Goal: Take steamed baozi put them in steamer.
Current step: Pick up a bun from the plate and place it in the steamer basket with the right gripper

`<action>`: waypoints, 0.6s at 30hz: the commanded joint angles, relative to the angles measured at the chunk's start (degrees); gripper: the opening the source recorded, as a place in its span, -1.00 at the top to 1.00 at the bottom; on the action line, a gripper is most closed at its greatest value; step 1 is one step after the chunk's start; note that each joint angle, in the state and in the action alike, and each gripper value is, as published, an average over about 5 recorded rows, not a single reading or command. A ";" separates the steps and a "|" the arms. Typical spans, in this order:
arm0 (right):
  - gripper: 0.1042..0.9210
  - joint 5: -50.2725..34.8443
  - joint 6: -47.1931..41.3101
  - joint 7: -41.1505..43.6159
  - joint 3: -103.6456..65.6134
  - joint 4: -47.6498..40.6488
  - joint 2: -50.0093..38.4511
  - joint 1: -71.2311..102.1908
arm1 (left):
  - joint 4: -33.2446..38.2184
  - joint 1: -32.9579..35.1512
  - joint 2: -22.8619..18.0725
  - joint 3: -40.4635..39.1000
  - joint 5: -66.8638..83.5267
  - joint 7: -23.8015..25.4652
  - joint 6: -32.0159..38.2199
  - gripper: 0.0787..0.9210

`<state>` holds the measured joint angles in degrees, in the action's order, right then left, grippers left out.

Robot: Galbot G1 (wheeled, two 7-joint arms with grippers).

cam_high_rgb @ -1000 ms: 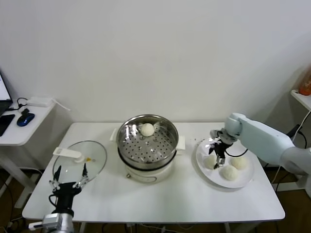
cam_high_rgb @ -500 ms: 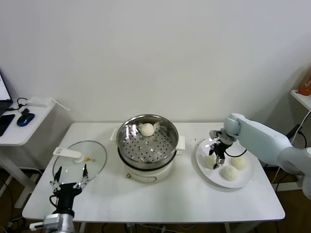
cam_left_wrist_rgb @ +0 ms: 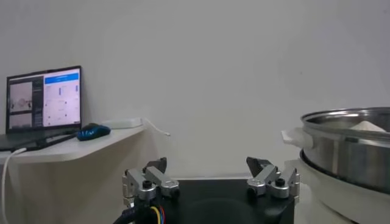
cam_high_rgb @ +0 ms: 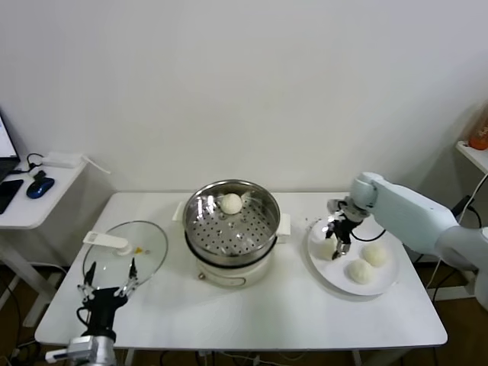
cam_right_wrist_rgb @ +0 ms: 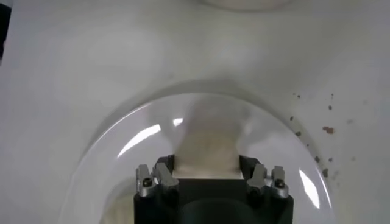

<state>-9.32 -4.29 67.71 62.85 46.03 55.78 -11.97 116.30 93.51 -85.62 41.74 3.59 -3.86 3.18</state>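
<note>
My right gripper [cam_high_rgb: 336, 242] is shut on a cream-white baozi [cam_high_rgb: 327, 248] and holds it low over the left part of the white plate [cam_high_rgb: 385, 284]. In the right wrist view the baozi [cam_right_wrist_rgb: 206, 149] sits between the fingers [cam_right_wrist_rgb: 163, 173], with the plate [cam_right_wrist_rgb: 131, 140] beneath. Two more baozi [cam_high_rgb: 374, 254] [cam_high_rgb: 358, 271] lie on the plate. One baozi [cam_high_rgb: 231, 203] lies at the back of the steel steamer [cam_high_rgb: 259, 229]. My left gripper [cam_high_rgb: 107, 276] is open and parked at the table's front left; it also shows in the left wrist view [cam_left_wrist_rgb: 210, 171].
The glass lid [cam_high_rgb: 126, 252] with a white handle lies left of the steamer, just beyond the left gripper. A side desk [cam_high_rgb: 30, 202] with a mouse and laptop stands at far left. The steamer's wall [cam_left_wrist_rgb: 350, 149] shows in the left wrist view.
My right gripper has moved slightly up and left, taking the leftmost baozi with it off its spot on the plate. The left arm has not moved.
</note>
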 commanded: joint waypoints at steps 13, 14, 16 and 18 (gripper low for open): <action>-0.45 -25.00 -3.39 0.35 15.84 10.24 3.38 -28.83 | 0.97 0.20 -0.34 -1.94 -0.77 -0.01 -0.05 -0.77; -0.45 -26.22 -3.68 0.36 16.32 10.34 4.42 -29.84 | 1.07 0.14 -0.33 -2.01 -0.81 -0.02 -0.09 -0.77; -0.45 -28.88 -4.43 0.18 16.86 10.51 6.57 -31.10 | 1.25 0.05 -0.30 -2.16 -0.88 -0.01 -0.17 -0.77; -0.45 -31.97 -5.71 -0.32 16.87 10.85 8.87 -31.58 | 1.39 0.04 -0.25 -2.25 -0.90 0.00 -0.16 -0.77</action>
<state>-27.44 -7.41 67.99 74.32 54.18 58.47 -32.93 117.35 93.56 -85.93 39.91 2.88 -3.88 3.11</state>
